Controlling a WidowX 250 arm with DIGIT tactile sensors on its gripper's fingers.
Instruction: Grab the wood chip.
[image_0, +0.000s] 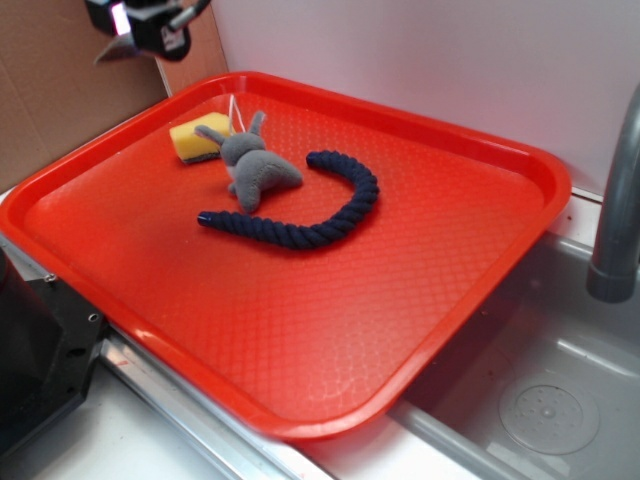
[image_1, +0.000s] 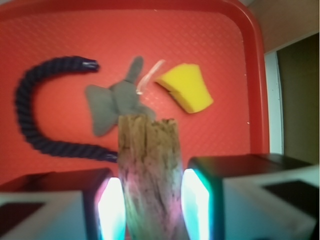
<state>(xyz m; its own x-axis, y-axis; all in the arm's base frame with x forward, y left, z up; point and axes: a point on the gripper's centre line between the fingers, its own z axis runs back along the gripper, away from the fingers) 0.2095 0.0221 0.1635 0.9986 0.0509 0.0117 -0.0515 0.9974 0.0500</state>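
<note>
Gripper (image_1: 150, 200): I'm clamping it on the wood chip (image_1: 148, 170), high above the tray (image_0: 480, 150).
Sponge (image_0: 190, 138): lying beside the mouse (image_0: 255, 170).

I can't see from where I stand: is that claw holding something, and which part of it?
Yes. The end effector pinches the wood chip by its long side edges, at its lower part; the ragged upper end sticks out free.

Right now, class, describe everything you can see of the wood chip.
The wood chip is a flat, rough sliver of brown-grey wood with lengthwise grain and cracks and a jagged, uneven far end. It stands between the two pads of the end effector, which is shut on it, held in the air above the red tray. Its near end runs out of view.
</note>
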